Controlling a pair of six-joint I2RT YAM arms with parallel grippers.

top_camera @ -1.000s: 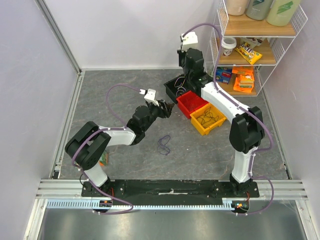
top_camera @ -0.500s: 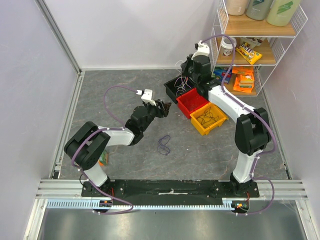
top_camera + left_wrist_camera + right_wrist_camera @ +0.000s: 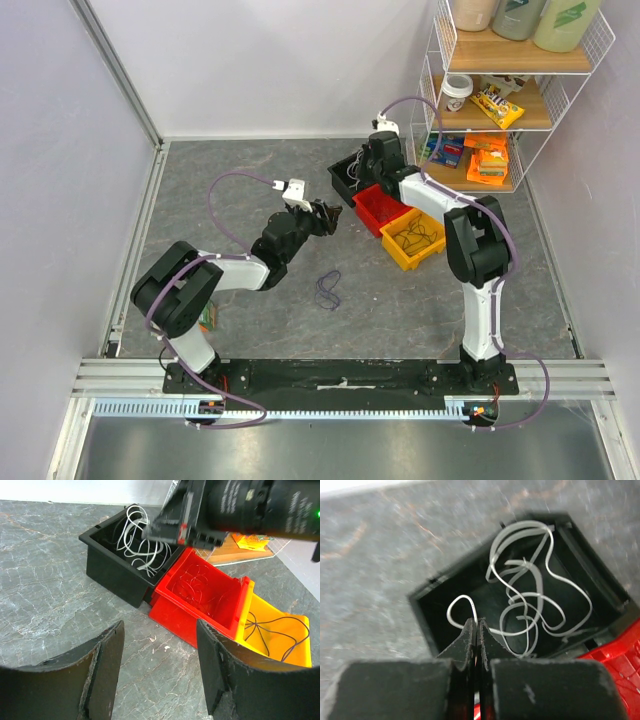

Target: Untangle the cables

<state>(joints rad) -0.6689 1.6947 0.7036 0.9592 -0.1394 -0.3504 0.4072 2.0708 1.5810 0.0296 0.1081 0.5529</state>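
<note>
From above, the left gripper (image 3: 328,214) hung over the table (image 3: 250,180) just short of the three bins, with nothing in it. The right gripper (image 3: 362,172) was down at the black bin (image 3: 340,185). Next along sat the red bin (image 3: 362,215) and the yellow bin (image 3: 400,262). One purple cable (image 3: 327,290) lay loose on the table, well apart from the bins and from both arms. That one looked like the job left to do.

The left wrist view showed its fingers (image 3: 107,670) spread wide, empty, and looking straight at the bins. A white cable (image 3: 148,564) was looped in the black one. A red cable (image 3: 197,582) lay in the red one and a dark cable (image 3: 270,627) in the yellow. So the sorting by colour seemed well along.

On the right wrist, the jaws were pressed tight together just over the black bin. A white strand ran right into the seam at the tips, so it appeared pinched there. The rest of that cable coiled on the bin floor. By my reading the release was still to come, and after it the purple straggler.
</note>
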